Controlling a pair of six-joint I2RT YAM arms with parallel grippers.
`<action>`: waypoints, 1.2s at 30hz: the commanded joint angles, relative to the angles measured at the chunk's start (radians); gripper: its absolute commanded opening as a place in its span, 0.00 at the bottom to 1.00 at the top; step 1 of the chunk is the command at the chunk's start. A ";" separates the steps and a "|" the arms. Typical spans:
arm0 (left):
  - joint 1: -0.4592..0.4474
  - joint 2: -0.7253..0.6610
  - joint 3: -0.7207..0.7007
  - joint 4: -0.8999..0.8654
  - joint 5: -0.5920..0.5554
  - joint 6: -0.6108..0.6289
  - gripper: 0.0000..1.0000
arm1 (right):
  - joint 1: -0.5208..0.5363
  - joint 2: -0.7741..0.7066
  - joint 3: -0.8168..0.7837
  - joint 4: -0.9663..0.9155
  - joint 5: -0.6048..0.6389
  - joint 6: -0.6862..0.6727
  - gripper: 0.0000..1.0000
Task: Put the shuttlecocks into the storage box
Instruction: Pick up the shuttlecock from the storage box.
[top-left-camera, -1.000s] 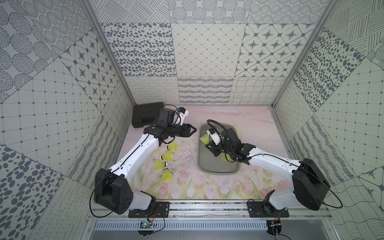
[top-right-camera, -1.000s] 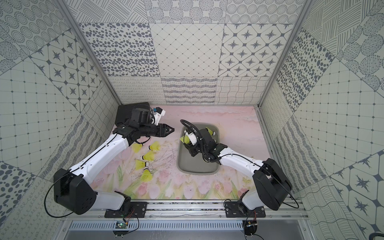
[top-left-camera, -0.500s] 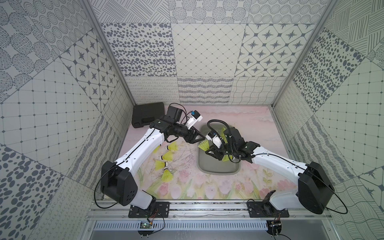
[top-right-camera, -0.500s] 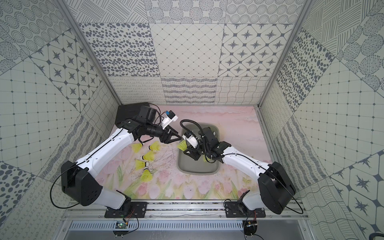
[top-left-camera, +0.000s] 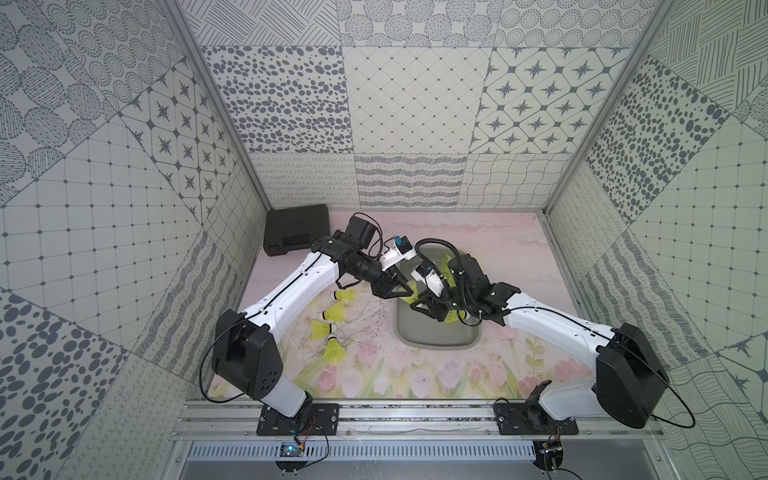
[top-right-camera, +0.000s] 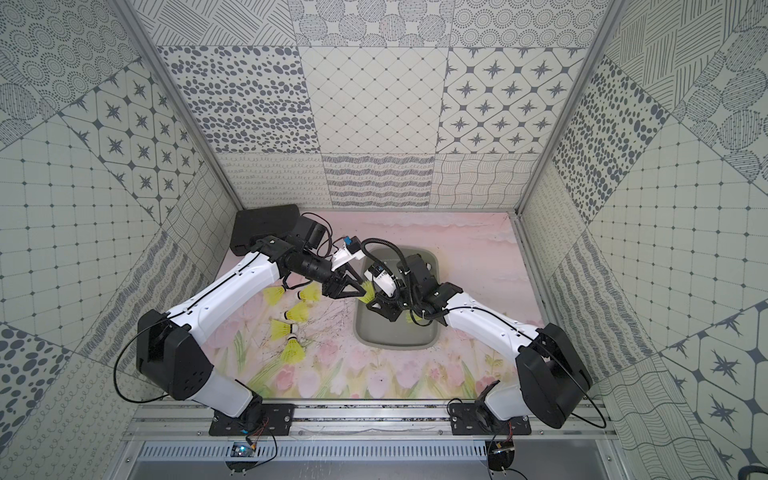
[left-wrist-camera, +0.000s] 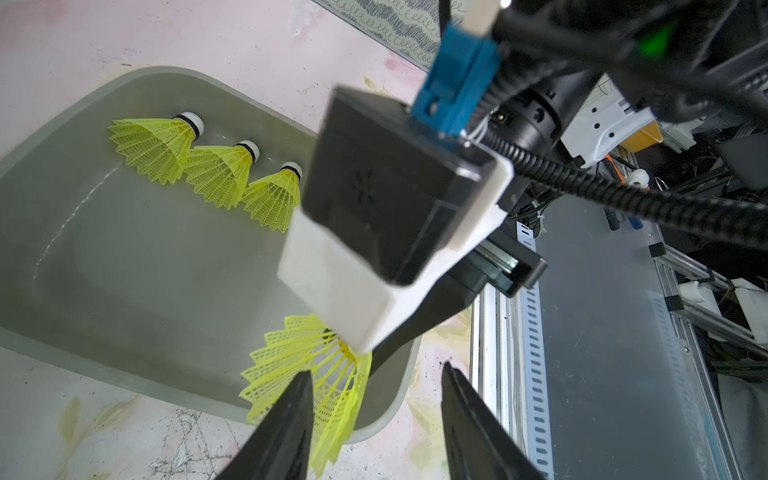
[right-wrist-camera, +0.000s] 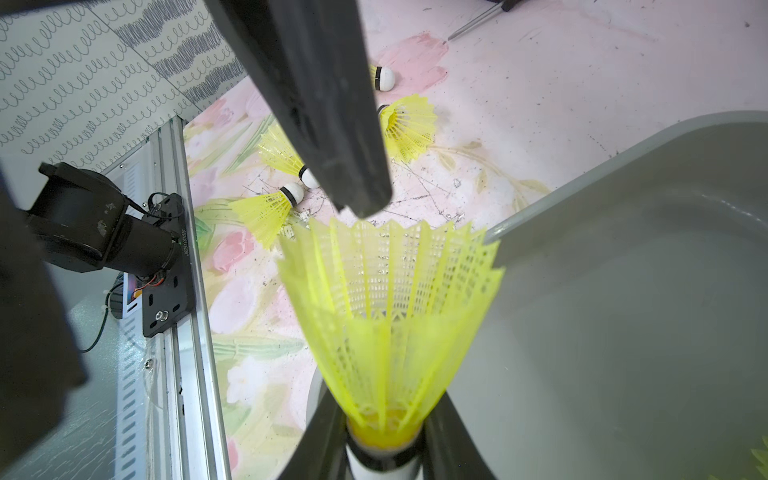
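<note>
Shuttlecocks (top-right-camera: 309, 296) lie loose on the desk (top-right-camera: 457, 237) behind the left jaws, beneath the left arm. Five show in a top view, bunched together and clear of both jaws. Farther back from the left jaws, in the desk's corner, sits a black case (top-left-camera: 297, 232).

The left jaws stand released, their two fingers (left-wrist-camera: 286, 424) well apart. They point at the right jaws, nearly tip to tip, at the edge of the box (top-left-camera: 436, 341) nearest the loose shuttlecocks. The held shuttlecock (top-left-camera: 409, 296) spans the space between the two, its yellow skirt fanning out toward the left jaws. In the left wrist view the held shuttlecock (left-wrist-camera: 299, 349) has its skirt rim just beside one finger and partly inside the gap. I cannot tell whether it touches that finger. In the right wrist view one left finger (right-wrist-camera: 316, 104) ends just past the skirt's rim.

The right jaws are clenched on the held shuttlecock (right-wrist-camera: 390, 311), pinching its base at the black band, with the white tip sunk between them. The skirt sticks out ahead of them, over the box rim.

Behind and beneath the right jaws the grey box rests on the desk. Three more shuttlecocks (left-wrist-camera: 220, 174) lie inside it in a row along one wall. Their skirts touch, their tips point toward the wall, and they are well apart from both jaws.
</note>
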 joint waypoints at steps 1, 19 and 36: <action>-0.014 0.007 -0.002 -0.036 -0.041 0.069 0.53 | 0.000 -0.017 0.025 0.027 -0.018 -0.012 0.20; -0.028 -0.059 -0.117 0.258 -0.001 -0.212 0.00 | 0.001 -0.053 -0.012 0.064 0.117 0.007 0.63; -0.145 -0.155 -0.457 1.081 -0.439 -1.198 0.00 | -0.033 -0.408 -0.245 0.184 0.486 0.026 0.87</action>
